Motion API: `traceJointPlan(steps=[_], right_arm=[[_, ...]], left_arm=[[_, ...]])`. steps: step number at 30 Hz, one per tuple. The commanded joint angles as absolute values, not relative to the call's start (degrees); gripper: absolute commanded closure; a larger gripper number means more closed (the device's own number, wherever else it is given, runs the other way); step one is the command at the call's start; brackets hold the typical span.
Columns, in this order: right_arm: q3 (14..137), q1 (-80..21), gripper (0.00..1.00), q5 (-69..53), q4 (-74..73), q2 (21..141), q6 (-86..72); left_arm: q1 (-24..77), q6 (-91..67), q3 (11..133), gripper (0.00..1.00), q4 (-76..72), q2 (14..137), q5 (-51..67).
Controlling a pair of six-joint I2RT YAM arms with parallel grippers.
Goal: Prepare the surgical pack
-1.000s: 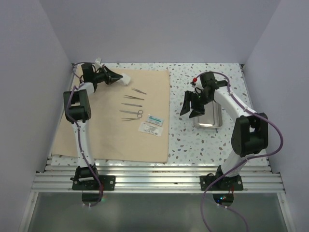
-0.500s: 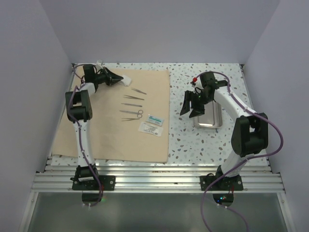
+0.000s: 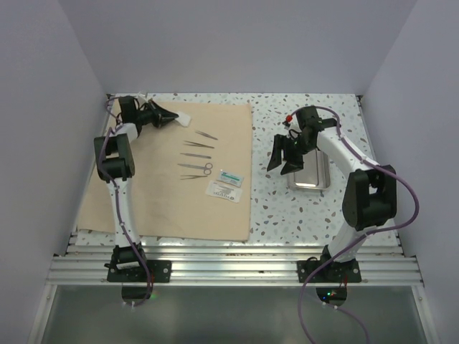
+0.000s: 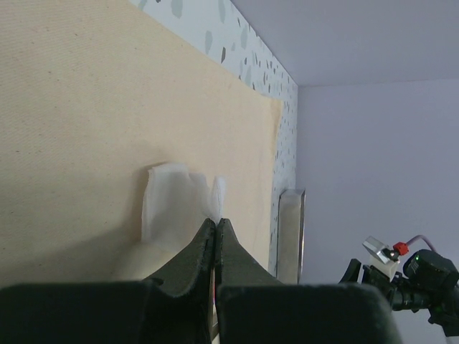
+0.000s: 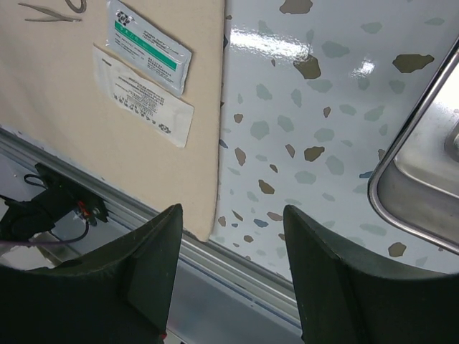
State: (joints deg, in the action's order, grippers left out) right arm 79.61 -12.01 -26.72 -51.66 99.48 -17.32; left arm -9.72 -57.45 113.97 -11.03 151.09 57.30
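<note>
The tan cloth (image 3: pixel 165 179) lies flat on the left of the table. On it lie several thin steel instruments (image 3: pixel 197 154), a green-labelled packet (image 3: pixel 232 175) and a white packet (image 3: pixel 221 190). My left gripper (image 3: pixel 171 115) is at the cloth's far left corner, shut on the edge of a white gauze pad (image 3: pixel 183 115). In the left wrist view the gripper (image 4: pixel 216 222) pinches a corner of the pad (image 4: pixel 168 204), which rests on the cloth (image 4: pixel 107 107). The steel tray (image 3: pixel 312 174) sits on the right. My right gripper (image 3: pixel 282 159) is open and empty, hovering at the tray's left edge.
The right wrist view shows the gripper (image 5: pixel 233 209) above speckled tabletop, with the cloth's right edge (image 5: pixel 208 143), both packets (image 5: pixel 147 46) and the tray rim (image 5: pixel 412 147). The metal rail (image 3: pixel 229 265) runs along the near edge. Purple walls enclose the table.
My left gripper has shifted slightly left along the cloth's far edge, with the gauze pad in it. The right arm has not moved.
</note>
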Motion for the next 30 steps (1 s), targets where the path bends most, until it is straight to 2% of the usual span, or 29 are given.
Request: traceJointPlan(steps=[1,26,28,30], right_arm=[[82.4,-12.6,0.38,-27.4,-51.9,100.2,-18.4],[85.3,-14.2,0.37,-27.1,-51.7,104.0,-20.1],[85.8,-14.4,0.37,-27.2,-51.8,104.3,-20.1],[86.0,-14.5,0.37,-27.2,-51.8,104.6,-20.1]], left_arm=[[-10.4,-56.5,117.1,1.0,-10.6,152.2,57.4],[-12.0,-60.4,121.6,1.0,-11.7,157.0,57.3],[-12.1,-61.3,121.6,0.97,-12.3,157.1,57.4],[-12.2,-61.5,121.6,0.86,-12.6,156.7,57.3]])
